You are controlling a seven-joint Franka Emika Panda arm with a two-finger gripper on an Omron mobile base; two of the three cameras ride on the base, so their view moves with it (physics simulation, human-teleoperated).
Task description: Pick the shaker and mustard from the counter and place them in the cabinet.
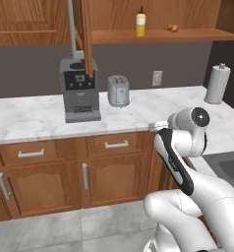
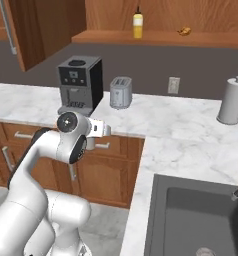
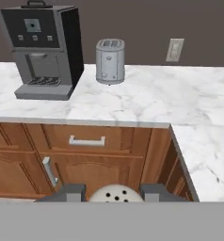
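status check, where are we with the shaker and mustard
Gripper shut on the shaker, held low in front of the base drawers. Mustard already upright on the cabinet shelf. Cabinet door open, nothing in the way.

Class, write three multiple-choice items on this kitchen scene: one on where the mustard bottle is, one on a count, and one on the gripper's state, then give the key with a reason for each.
1. Where is the mustard?
A. on the cabinet shelf
B. beside the toaster on the counter
C. in the sink

2. How many paper-towel rolls stand on the counter?
A. none
B. one
C. three

3. What is the gripper doing?
A. open over the sink
B. shut on the mustard
C. shut on the shaker

Key:
1 A: the mustard stands on the shelf of the cabinet.
2 B: a single paper-towel roll stands on the counter.
3 C: the hand view shows the shaker, its cap perforated, between the fingers of the gripper.
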